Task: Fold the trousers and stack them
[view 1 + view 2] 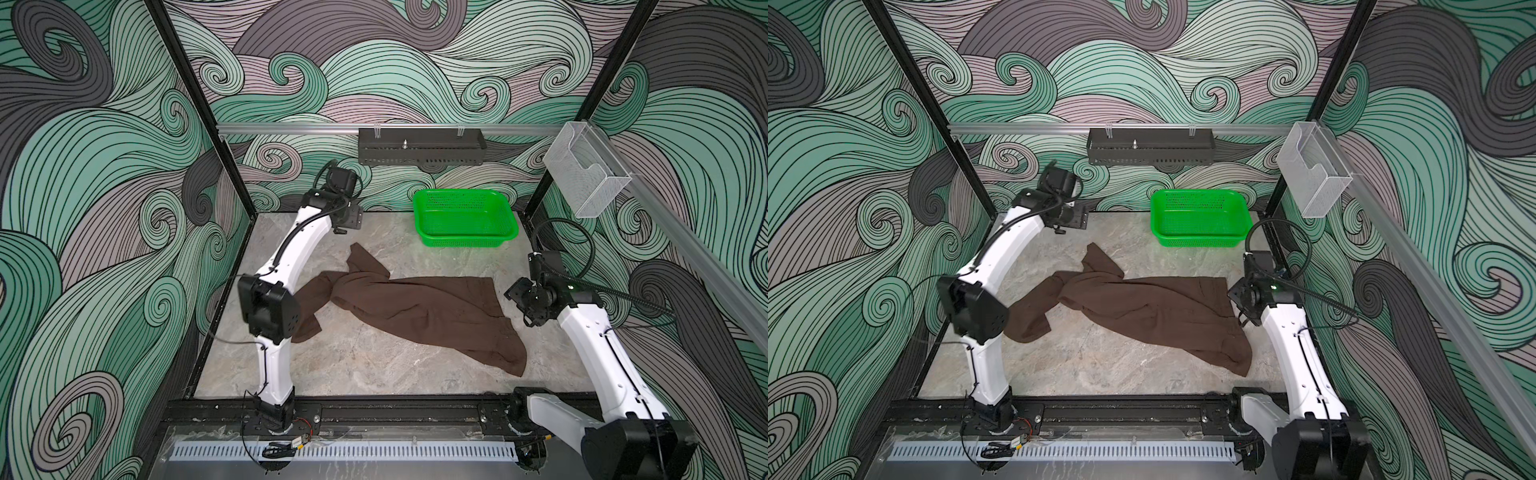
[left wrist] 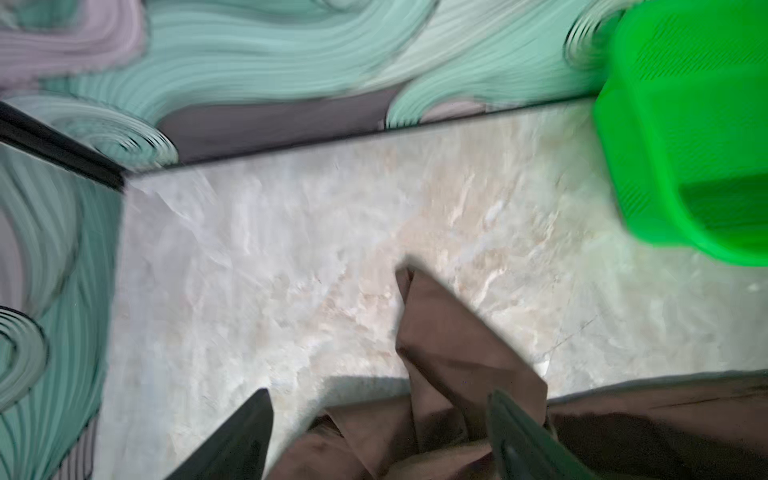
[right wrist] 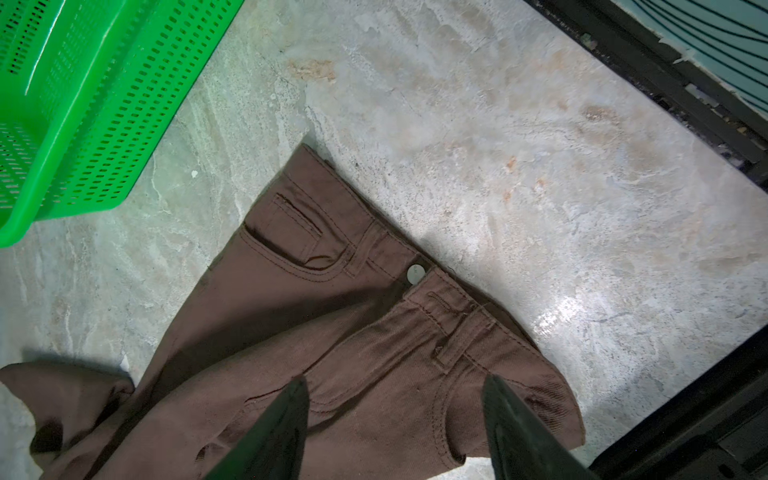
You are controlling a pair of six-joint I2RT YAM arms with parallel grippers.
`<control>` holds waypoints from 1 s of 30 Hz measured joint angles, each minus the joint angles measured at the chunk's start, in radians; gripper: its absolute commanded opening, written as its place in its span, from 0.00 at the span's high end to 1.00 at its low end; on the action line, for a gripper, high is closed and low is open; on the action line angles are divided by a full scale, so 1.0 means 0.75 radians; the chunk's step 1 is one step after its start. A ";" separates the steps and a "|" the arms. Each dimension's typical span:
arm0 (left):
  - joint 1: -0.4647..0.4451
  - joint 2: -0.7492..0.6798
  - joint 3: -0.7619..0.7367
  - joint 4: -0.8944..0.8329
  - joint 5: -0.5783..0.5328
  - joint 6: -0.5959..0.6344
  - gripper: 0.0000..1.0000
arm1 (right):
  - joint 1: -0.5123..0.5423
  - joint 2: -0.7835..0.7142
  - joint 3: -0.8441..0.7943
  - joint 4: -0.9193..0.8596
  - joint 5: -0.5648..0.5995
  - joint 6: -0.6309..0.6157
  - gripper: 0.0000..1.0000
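trousers (image 1: 415, 309) lie flat-ish across the middle of the table (image 1: 353, 365), unfolded, not in the basket. Dark chocolate-brown, matte, soft drape. Waist end is on the right side, legs run off to the left.

Right wrist view shows the fabric best: fine twill weave, tonal topstitching, curved front pocket, belt loops, one pale round button (image 3: 416, 274) on the waistband. Waistband lies straight, and its corner nearest the gripper is rounded over.

Leg end is a mess: twisted and bunched, with one pointed flap (image 1: 359, 255) sticking out toward the rear wall. Another lobe disappears under the left arm's black elbow joint in both top views.

left gripper (image 2: 379, 395): the two dark wedge fingers are spread wide with nothing pinched. It is raised off the table near the rear wall, with that pointed flap below it. That view is motion-blurred, so no fine detail.

right gripper (image 3: 395, 379): fingers apart and empty, hanging above the waist section on the pocket side.

Table top is a smooth stone-look slab, grey-beige and veined, with a slight sheen.

basket (image 1: 461, 240): bright green glossy plastic, rectangular with rounded corners, slotted walls and floor, flared rim. It sits at the rear right, apart from the trousers.
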 measured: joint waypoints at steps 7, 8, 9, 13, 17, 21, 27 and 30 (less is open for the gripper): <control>0.030 0.407 0.222 -0.199 0.145 -0.098 0.18 | -0.001 0.071 0.019 0.054 -0.026 0.005 0.33; 0.034 0.428 0.230 -0.211 0.166 -0.108 0.19 | -0.001 0.082 0.019 0.061 -0.031 0.005 0.33; 0.038 0.441 0.232 -0.216 0.185 -0.115 0.20 | -0.001 0.092 0.019 0.068 -0.034 0.005 0.33; 0.051 0.485 0.251 -0.222 0.274 -0.142 0.26 | -0.001 0.125 0.019 0.096 -0.045 0.005 0.34; 0.058 0.522 0.256 -0.210 0.339 -0.159 0.32 | -0.002 0.158 0.019 0.123 -0.049 0.010 0.35; 0.072 0.560 0.256 -0.190 0.368 -0.172 0.33 | -0.017 0.199 0.020 0.156 -0.063 0.010 0.35; 0.098 0.657 0.359 -0.183 0.410 -0.181 0.36 | -0.053 0.320 0.062 0.223 -0.109 0.012 0.36; 0.114 0.704 0.428 -0.174 0.435 -0.182 0.44 | -0.061 0.401 0.100 0.261 -0.144 0.015 0.36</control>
